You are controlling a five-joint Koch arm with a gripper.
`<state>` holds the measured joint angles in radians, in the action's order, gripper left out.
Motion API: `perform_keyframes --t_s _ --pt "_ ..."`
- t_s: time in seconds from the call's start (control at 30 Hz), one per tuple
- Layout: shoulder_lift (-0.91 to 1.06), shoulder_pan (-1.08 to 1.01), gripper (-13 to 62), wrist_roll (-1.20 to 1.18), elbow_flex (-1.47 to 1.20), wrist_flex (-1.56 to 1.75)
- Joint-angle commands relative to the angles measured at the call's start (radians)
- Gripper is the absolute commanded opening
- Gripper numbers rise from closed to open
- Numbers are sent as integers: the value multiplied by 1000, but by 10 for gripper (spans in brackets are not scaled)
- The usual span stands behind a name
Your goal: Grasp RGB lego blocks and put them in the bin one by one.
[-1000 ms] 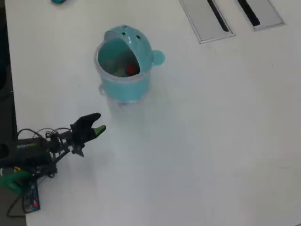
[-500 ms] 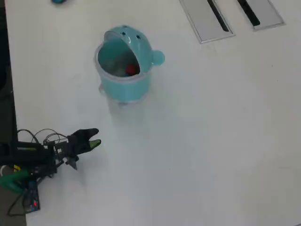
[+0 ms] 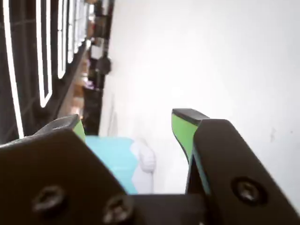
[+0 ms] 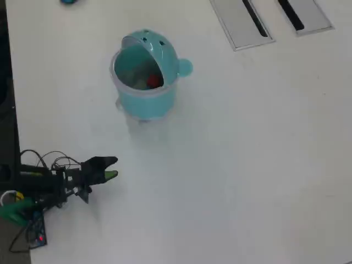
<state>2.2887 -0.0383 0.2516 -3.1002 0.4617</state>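
Teal, lid tipped back, the bin [image 4: 144,82] holds a red block [image 4: 154,82] at the far left of the tabletop [image 4: 247,165], well apart from my gripper [image 4: 111,168], jaws open and empty.

In the overhead view the bin [image 4: 144,80] stands on the worktop [image 4: 247,165], toward the far edge and left of the middle, its lid [image 4: 157,49] tipped back on the far side and its tab [image 4: 185,67] sticking out to the right. One block [image 4: 154,82] lies inside the bin. Two slotted plates [image 4: 242,22] sit side by side at the far right edge. The arm [image 4: 44,184] lies along the near left edge, and the gripper [image 4: 111,168] points right, well apart from the bin and nearer than it. In the wrist view the jaws stand apart, with the bin [image 3: 115,157] showing between them.
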Motion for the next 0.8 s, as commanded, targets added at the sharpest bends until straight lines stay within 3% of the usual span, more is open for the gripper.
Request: perform_keyframes --t_s 0.0,0.77 --pt "60 3 347 -20 -71 -67" --pt "52 3 338 -126 -71 -434"
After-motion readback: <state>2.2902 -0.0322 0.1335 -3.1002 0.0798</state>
